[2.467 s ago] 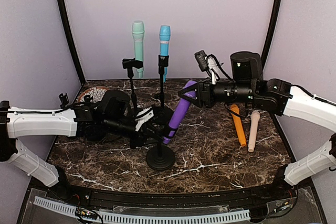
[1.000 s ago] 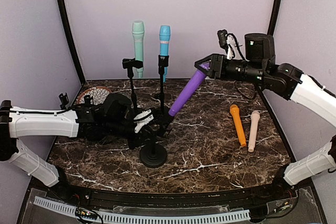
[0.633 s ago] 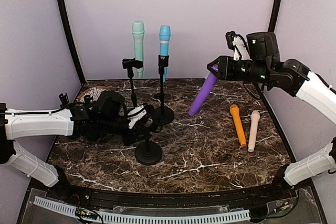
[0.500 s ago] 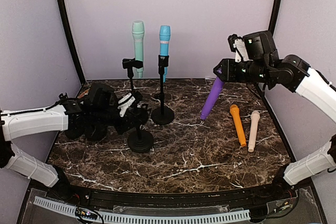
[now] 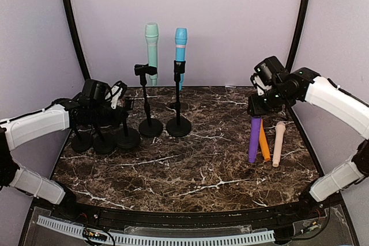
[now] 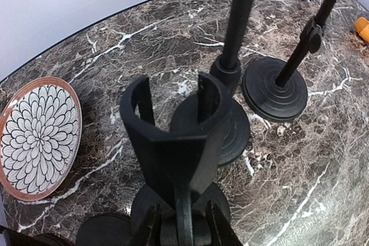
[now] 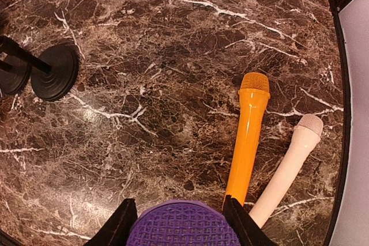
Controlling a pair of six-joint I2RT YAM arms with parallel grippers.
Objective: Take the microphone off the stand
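Clamping the purple microphone (image 5: pixel 254 140) is right gripper (image 5: pixel 257 110); left gripper (image 6: pixel 180 232) grips the stand (image 6: pixel 173 148).

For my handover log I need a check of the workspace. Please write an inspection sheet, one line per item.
Surface: dark marble table.
Job's things: purple microphone out of stand, beside orange microphone; empty stand at left.
Clutter: teal microphone and blue microphone on stands; beige microphone; plate.
Grippers: right gripper shut on purple microphone; left gripper shut on empty stand.
Cables: cable loop at left wrist.
Surroundings: lilac walls, black poles.
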